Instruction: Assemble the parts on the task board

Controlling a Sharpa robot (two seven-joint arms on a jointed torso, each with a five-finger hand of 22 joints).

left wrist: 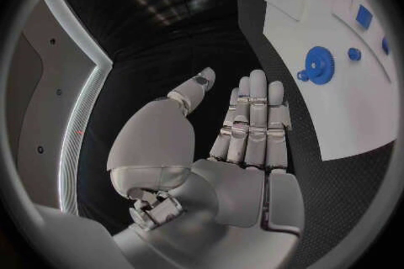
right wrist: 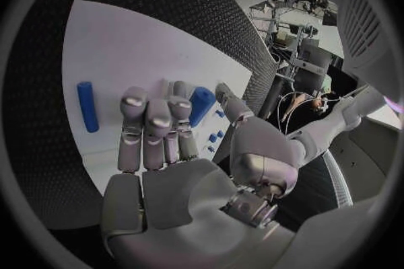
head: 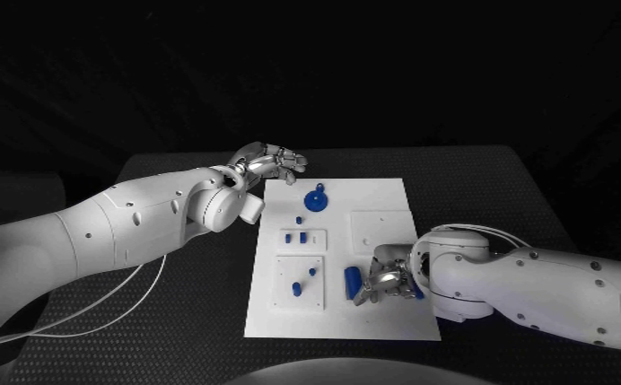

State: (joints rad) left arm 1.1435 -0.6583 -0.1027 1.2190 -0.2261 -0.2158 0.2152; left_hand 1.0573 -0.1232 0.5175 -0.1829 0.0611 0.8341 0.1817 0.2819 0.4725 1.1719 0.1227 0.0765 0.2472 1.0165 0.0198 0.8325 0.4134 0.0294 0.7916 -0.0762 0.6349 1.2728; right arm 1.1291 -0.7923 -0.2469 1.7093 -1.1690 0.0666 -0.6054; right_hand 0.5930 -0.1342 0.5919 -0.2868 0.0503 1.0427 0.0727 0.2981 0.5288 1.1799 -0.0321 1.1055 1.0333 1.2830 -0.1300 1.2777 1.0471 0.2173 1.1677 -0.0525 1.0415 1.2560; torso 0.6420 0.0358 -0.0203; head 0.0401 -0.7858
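Our right hand (right wrist: 160, 148) hovers near a blue block (right wrist: 201, 104); a blue rod (right wrist: 87, 106) lies beside its fingertips on our smooth white task board (head: 375, 201). Our left hand (left wrist: 244, 128) hovers flat, holding nothing.

Matt white task board (head: 375, 201) with smooth blue plastic-looking parts, among them a gear (head: 315, 199), on a black table (head: 194, 313) of rough woven texture; both hands look like satin silver metal

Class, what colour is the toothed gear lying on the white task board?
Blue gear, seen best in the left wrist view.
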